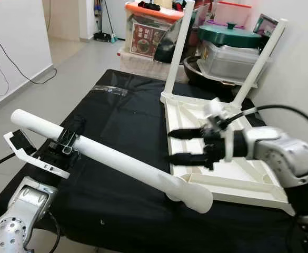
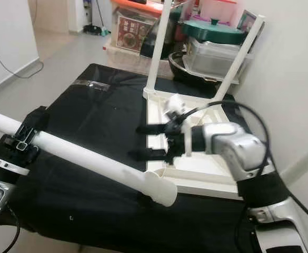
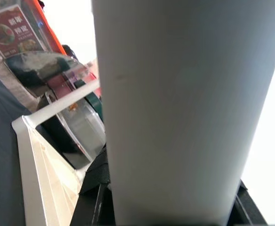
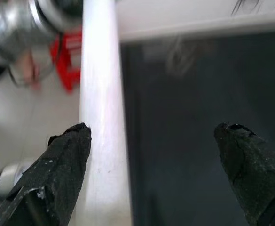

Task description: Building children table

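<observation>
The white leg is held pinched in the left hand, slanting over the black desk; the right hand is spread at three o'clock, above the upturned tabletop. Stiff, light, slippery plastic is judged; mid-shaft gripping is advised

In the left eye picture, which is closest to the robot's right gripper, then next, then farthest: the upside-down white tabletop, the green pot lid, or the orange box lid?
From the right gripper:
1. White tabletop, right beneath it.
2. Green pot lid, behind, on the clear tubs.
3. Orange box lid, farthest back, toward the left.
</observation>
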### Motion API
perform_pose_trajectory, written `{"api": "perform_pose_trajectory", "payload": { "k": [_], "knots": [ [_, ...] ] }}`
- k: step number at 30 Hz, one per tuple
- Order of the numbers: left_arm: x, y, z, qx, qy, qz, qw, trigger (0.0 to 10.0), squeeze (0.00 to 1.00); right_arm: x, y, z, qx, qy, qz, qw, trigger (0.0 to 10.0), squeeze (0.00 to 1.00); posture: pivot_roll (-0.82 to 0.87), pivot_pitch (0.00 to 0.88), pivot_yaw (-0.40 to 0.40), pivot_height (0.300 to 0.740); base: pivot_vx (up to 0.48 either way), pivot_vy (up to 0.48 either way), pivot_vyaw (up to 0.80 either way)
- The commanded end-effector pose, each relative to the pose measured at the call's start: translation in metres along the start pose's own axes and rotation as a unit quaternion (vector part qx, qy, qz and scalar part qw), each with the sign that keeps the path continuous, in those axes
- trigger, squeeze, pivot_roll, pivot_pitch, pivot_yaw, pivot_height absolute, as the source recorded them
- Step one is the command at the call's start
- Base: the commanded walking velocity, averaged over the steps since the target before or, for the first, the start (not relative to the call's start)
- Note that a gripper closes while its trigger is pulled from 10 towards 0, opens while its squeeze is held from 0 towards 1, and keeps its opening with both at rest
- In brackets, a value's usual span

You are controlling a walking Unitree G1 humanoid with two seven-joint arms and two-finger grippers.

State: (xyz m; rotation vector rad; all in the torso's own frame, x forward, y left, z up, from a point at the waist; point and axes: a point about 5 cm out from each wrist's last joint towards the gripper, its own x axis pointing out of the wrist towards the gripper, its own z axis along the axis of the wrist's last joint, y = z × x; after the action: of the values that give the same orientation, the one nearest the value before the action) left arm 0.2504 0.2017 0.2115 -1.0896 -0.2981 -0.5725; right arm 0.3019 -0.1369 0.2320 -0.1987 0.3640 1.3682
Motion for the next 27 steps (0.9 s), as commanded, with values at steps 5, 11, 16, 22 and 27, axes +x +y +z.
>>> {"api": "perform_pose_trajectory", "payload": {
  "k": [5, 11, 16, 22, 27],
  "knots": [
    [0.004, -0.005, -0.011, 0.030, 0.036, -0.006, 0.999, 0.0, 0.00, 0.026, 0.023, 0.001, 0.003, 0.072, 0.040, 0.997, 10.0, 0.00, 0.07, 0.000, -0.153, 0.740, 0.000, 0.000, 0.00],
    [0.008, -0.005, -0.017, 0.047, 0.049, -0.005, 0.998, 0.0, 0.00, 0.033, 0.031, -0.005, -0.003, 0.117, 0.053, 0.992, 10.0, 0.00, 0.07, 0.000, -0.156, 0.740, 0.000, 0.000, 0.00],
    [0.011, -0.004, -0.019, 0.063, 0.057, -0.004, 0.996, 0.0, 0.00, 0.042, 0.034, -0.015, -0.009, 0.148, 0.048, 0.988, 10.0, 0.00, 0.07, 0.000, -0.154, 0.740, 0.000, 0.000, 0.00],
    [0.016, -0.005, -0.025, 0.069, 0.068, -0.011, 0.995, 0.0, 0.00, 0.066, 0.028, -0.029, -0.037, 0.187, 0.003, 0.982, 10.0, 0.00, 0.07, 0.000, -0.152, 0.740, 0.000, 0.000, 0.00],
    [0.017, -0.005, -0.026, 0.071, 0.070, -0.013, 0.995, 0.0, 0.00, 0.071, 0.026, -0.032, -0.040, 0.190, -0.005, 0.981, 10.0, 0.00, 0.08, 0.000, -0.154, 0.740, 0.000, 0.000, 0.00]
  ]
}}
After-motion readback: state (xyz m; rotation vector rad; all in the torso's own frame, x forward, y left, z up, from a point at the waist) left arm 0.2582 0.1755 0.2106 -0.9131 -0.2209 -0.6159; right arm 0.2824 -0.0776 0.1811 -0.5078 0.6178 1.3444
